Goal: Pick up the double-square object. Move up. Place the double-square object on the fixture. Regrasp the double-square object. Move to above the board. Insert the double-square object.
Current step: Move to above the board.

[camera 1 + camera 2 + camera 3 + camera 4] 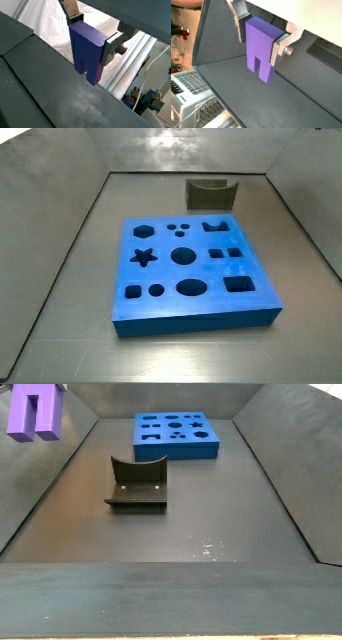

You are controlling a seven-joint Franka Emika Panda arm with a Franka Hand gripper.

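The double-square object (87, 50) is a purple block with two prongs at its lower end. My gripper (92, 37) is shut on its upper part, a silver finger (278, 50) pressing each side, in both wrist views (260, 42). In a side view the block (34, 412) hangs high at the far left, prongs down, well above the floor; the gripper itself is cut off by that view's edge. The dark U-shaped fixture (136, 484) stands on the floor with nothing in it. Beyond it lies the blue board (174, 451) with its dark cut-outs.
Dark sloping walls enclose the floor on all sides (54, 278). In a side view the fixture (210, 195) stands behind the board (167, 271), near the back wall. A white grated box (191, 100) shows outside the wall in a wrist view.
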